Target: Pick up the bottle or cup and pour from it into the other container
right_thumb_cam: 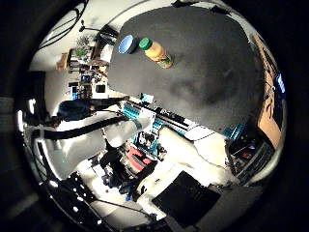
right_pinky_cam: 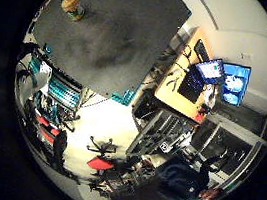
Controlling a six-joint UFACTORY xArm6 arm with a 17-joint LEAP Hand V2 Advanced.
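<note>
The dark grey table (right_thumb_cam: pixel 207 72) serves as the reference. On it stand only two items, both close to one corner of the top and well apart from the palm cameras. The bottle (right_thumb_cam: pixel 157 52) stands upright on the table surface; it has a green cap, a pale orange body and a label band with green near its base. The blue cup (right_thumb_cam: pixel 127 44) sits just beside the bottle, on the side nearer the table corner; whether the two touch cannot be told. The rest of the table top between these items and the far edges is bare grey surface, with nothing lying between the bottle and the open middle of the table.

Beyond the table edge, a rack of teal bins (right_pinky_cam: pixel 65 91) stands against the table's side. A wooden desk (right_pinky_cam: pixel 181 82) with lit monitors (right_pinky_cam: pixel 222 78) lies past another edge of the table. A chair with a red seat (right_pinky_cam: pixel 100 162) stands on the pale floor, away from the table.

White parts of the robot's body (right_thumb_cam: pixel 87 140) show beside the table's edge in the thumb-side view. No fingers of the hand can be made out, so its state cannot be told. It holds nothing from the table.
</note>
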